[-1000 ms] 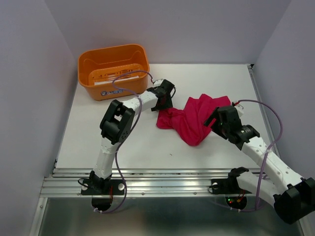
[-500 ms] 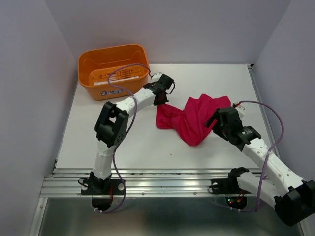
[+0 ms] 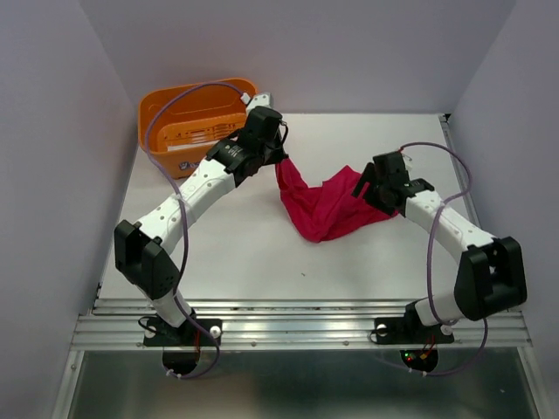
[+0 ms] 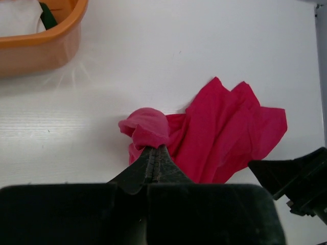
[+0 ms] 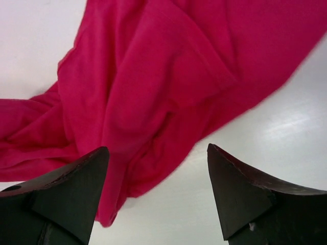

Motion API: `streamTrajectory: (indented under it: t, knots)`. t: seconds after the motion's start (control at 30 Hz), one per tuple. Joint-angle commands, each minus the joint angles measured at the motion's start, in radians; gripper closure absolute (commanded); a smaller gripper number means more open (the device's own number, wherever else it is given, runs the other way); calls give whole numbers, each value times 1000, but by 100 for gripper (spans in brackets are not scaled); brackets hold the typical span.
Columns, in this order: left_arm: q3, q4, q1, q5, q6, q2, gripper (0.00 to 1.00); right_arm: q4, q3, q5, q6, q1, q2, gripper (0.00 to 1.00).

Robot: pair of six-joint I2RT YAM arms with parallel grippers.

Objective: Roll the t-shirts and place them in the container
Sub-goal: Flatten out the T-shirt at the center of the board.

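We found the left gripper (image 4: 155,151) pinched shut on a bunched corner of the t-shirt (image 4: 225,130), with the rest spreading ahead of it (right gripper (image 5: 157,153) gaped empty just above the cloth).

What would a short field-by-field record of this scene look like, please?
t-shirt: crimson-pink, crumpled on the table, not rolled
left gripper: shut on a bunched end of the t-shirt, near the basket
right gripper: open, over the t-shirt's other side, not gripping
basket: orange, far-left corner of the table, something white inside
task state: rolling not yet begun
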Motion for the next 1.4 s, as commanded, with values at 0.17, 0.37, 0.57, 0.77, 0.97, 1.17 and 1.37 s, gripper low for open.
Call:
streamTrajectory:
  t: [0.17, 0.37, 0.57, 0.77, 0.97, 1.17, 1.37]
  knots:
    - [-52, -18, 1, 43, 21, -10, 100, 179, 128, -94, -13, -2, 335, 38]
    - [-35, -31, 1, 39, 32, -34, 100, 193, 208, -58, 14, -2, 384, 95]
    - [184, -102, 70, 51, 101, 30, 100, 179, 381, -38, -43, -88, 275, 99]
    - [830, -228, 246, 218, 141, 197, 100, 125, 770, -68, -135, -157, 241, 99]
    - [563, -48, 306, 350, 99, 18, 100, 145, 741, -45, -175, -157, 65, 99]
    - [80, 75, 305, 434, 79, -270, 100, 159, 195, -5, -116, -157, -318, 95]
    - [-511, 189, 276, 559, 47, -448, 100, -52, -207, 14, 36, -157, -604, 52]
